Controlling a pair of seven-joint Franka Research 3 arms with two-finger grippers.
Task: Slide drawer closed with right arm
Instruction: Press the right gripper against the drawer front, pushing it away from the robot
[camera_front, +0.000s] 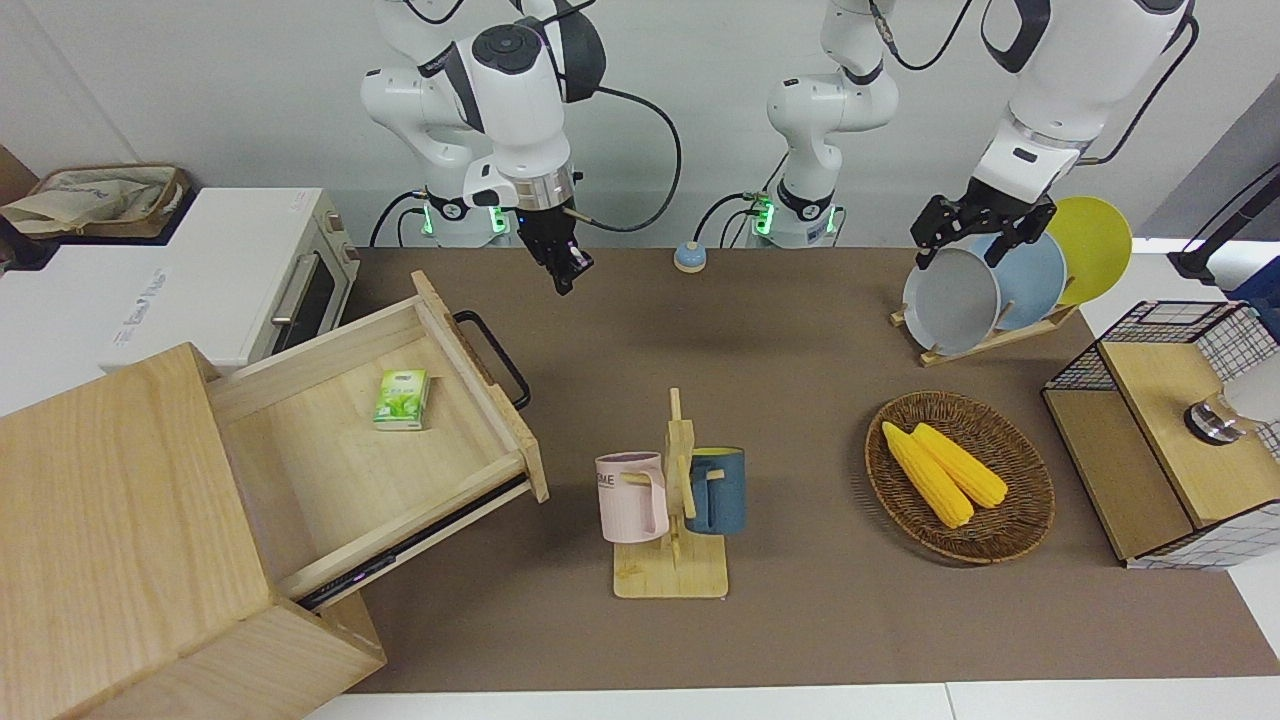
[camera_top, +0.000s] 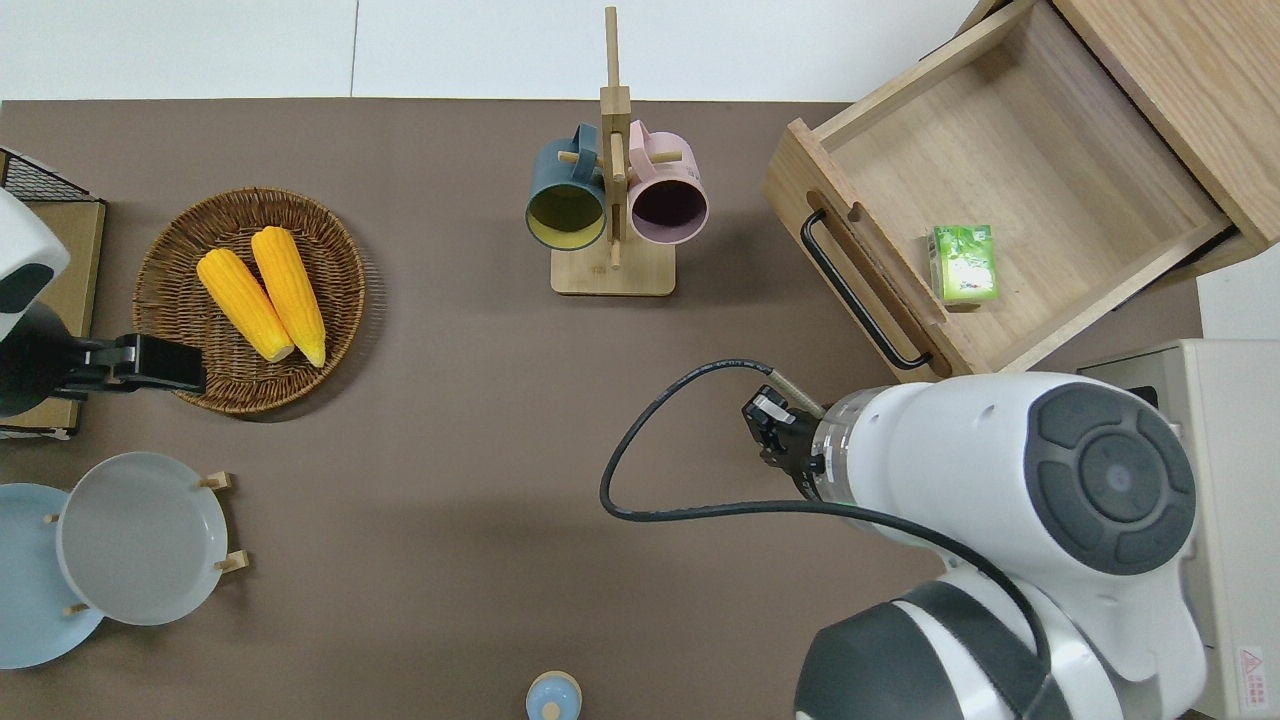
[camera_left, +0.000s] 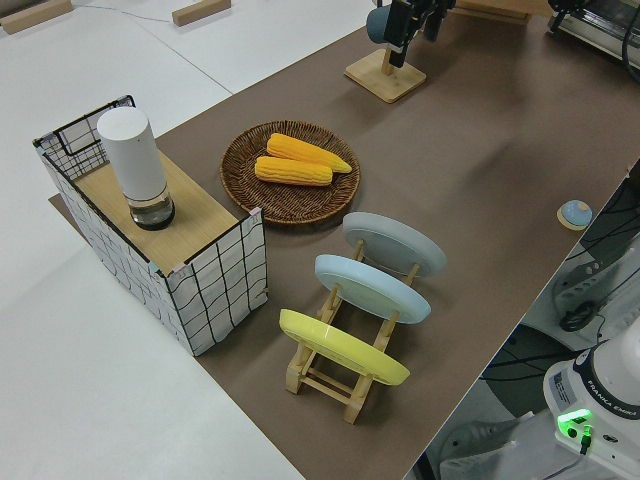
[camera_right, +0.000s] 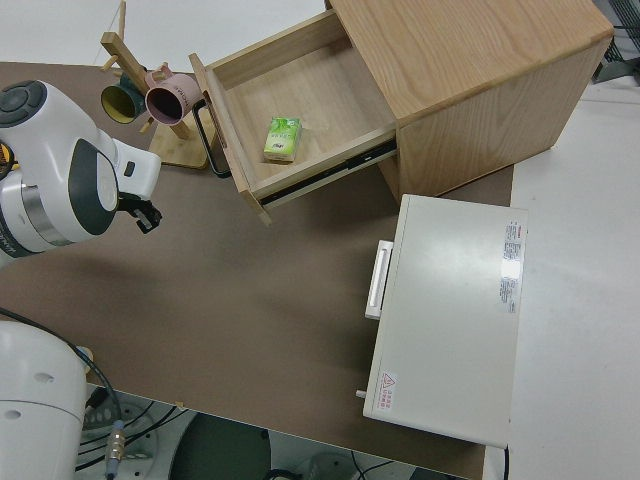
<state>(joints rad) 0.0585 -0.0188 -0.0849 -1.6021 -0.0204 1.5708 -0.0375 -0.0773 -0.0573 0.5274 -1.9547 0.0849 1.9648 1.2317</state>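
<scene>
The drawer (camera_front: 370, 420) is sitting pulled far out of the cabinet (camera_front: 120, 540) at the lower left of the front view, a small green box (camera_front: 401, 399) lying inside and its black handle (camera_front: 492, 357) facing bare brown table (camera_front: 800, 400). The right gripper (camera_front: 566, 277) is hanging at upper center-left over open mat near the handle's end, touching nothing; its jaws are together. The left arm is parked, its gripper (camera_front: 975, 225) at upper right with jaws apart.
</scene>
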